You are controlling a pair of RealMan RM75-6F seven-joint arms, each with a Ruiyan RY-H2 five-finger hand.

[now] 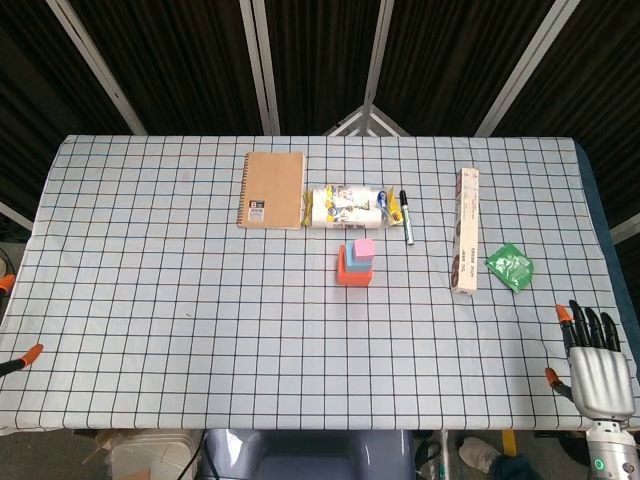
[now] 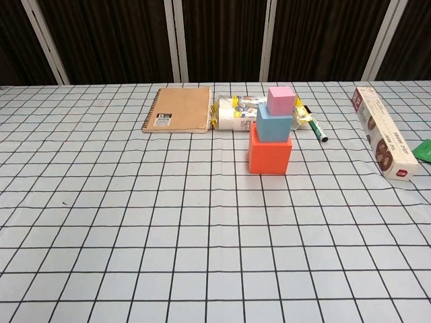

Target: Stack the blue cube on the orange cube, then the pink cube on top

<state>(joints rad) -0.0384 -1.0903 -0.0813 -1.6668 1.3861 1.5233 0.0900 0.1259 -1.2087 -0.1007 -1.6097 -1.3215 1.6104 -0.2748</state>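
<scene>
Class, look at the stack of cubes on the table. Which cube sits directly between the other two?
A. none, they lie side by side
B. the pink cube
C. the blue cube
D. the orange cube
C: the blue cube rests on the orange cube and carries the pink cube on top.

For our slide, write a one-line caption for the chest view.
Finished tower: pink cube on blue cube on orange cube, with a spiral notebook behind on the checked tablecloth.
</scene>
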